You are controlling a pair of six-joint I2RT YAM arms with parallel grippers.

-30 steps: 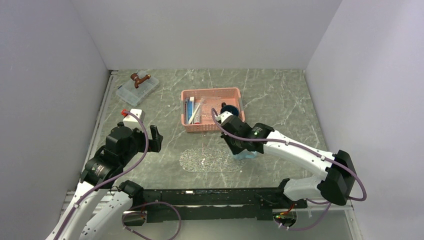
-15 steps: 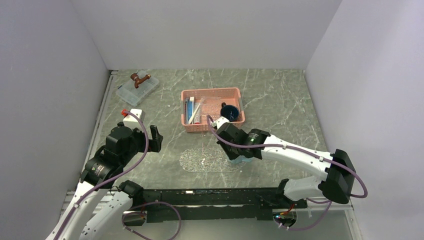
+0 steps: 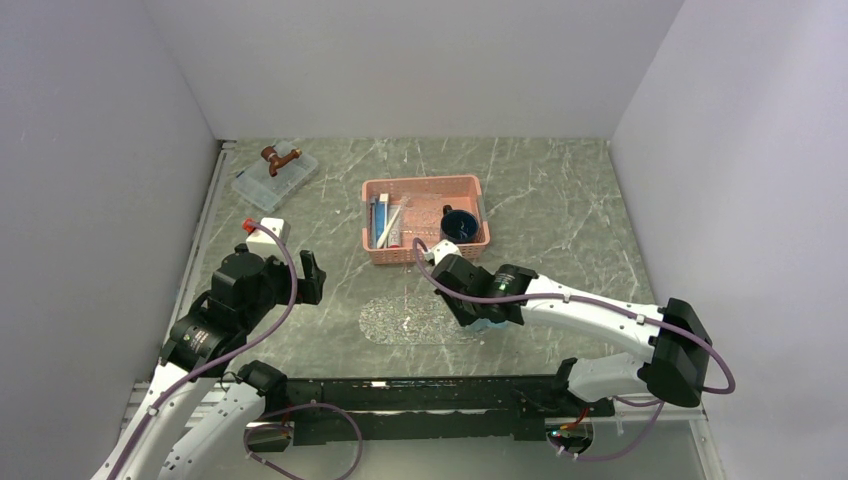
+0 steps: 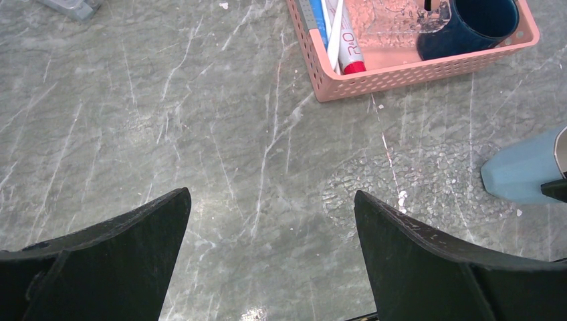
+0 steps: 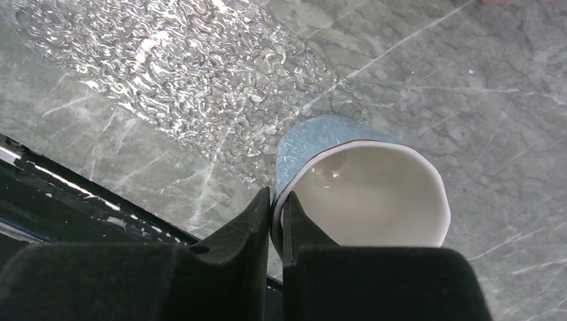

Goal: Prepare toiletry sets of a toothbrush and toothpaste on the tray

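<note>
The clear bumpy tray (image 3: 400,320) (image 4: 428,187) (image 5: 167,60) lies on the table in front of the pink basket (image 3: 425,187). A whitish toothbrush (image 3: 390,224) (image 4: 334,30) and a toothpaste tube with a red cap (image 3: 381,218) (image 4: 349,53) lie in the basket's left part. My right gripper (image 3: 478,318) (image 5: 276,200) is shut on the rim of a light blue cup (image 3: 490,322) (image 4: 525,175) (image 5: 368,194), which is tilted at the tray's right end. My left gripper (image 3: 310,275) (image 4: 271,200) hangs open over bare table left of the tray.
A dark blue mug (image 3: 459,225) (image 4: 471,23) sits in the basket's right part. A clear lidded box (image 3: 275,172) with a brown object on it stands at the back left. A small white block with a red cap (image 3: 266,233) is part of the left arm.
The right arm has carried the light blue cup a little left and nearer, to the tray's right end. The left arm has not moved.
</note>
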